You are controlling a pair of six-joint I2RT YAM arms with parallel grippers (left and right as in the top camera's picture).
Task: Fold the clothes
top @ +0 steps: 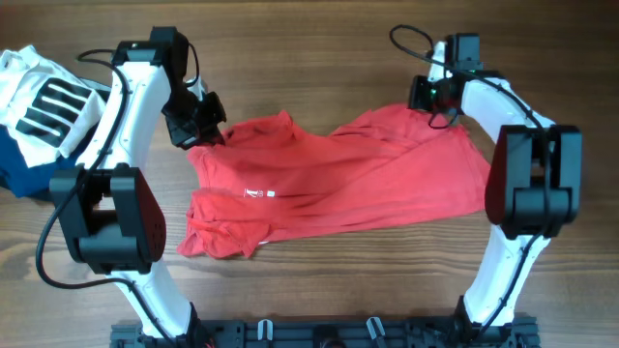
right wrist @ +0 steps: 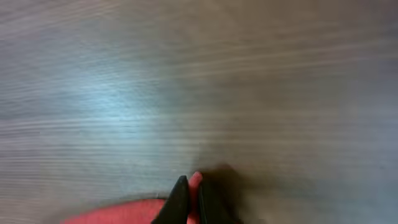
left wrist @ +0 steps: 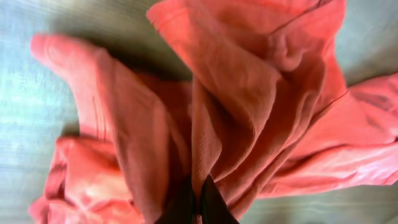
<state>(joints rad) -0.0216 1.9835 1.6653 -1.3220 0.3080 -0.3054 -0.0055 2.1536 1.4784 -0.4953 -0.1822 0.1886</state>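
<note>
The red T-shirt lies crumpled across the middle of the wooden table, with small white lettering showing near its left part. My left gripper is shut on a bunched fold at the shirt's upper left edge; in the left wrist view the red fabric hangs in folds from the closed fingers. My right gripper is shut on the shirt's upper right edge; in the right wrist view a tip of red cloth sticks out between the closed fingers.
A white garment with black stripes lies at the far left on top of a navy garment. Bare wooden tabletop surrounds the shirt. The arms' base rail runs along the front edge.
</note>
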